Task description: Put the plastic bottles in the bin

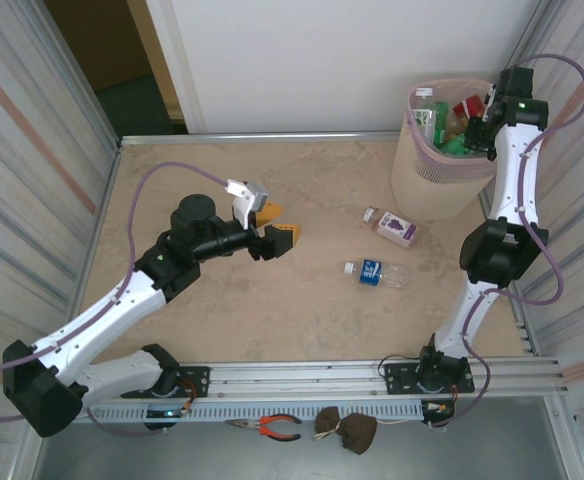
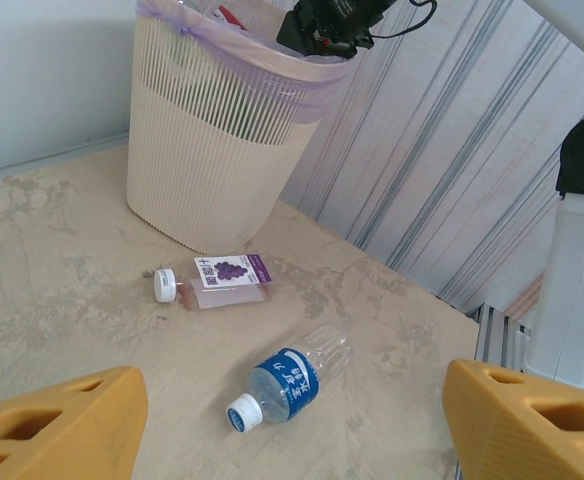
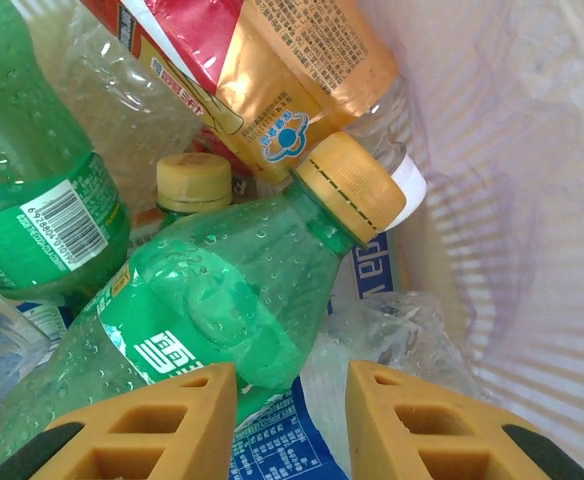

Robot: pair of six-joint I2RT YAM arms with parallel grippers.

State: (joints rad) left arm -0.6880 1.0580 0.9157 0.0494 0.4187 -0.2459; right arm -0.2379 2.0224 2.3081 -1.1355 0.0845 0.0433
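A beige marbled table point(image 1: 272, 320) spreads just beyond a silver aluminium rail point(image 1: 302, 376), a white wall panel point(image 1: 342, 60) stands well beyond the rail, and just in front of the rail lie red-handled pliers point(image 1: 272, 428) and a dark brown lump point(image 1: 348, 430).

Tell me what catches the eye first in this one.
The bin in the far right corner is crammed with green and clear bottles, the right gripper hanging open inside its rim. Two bottles lie on the table near it: a purple-label bottle and a blue-label bottle, with the open left gripper facing them.
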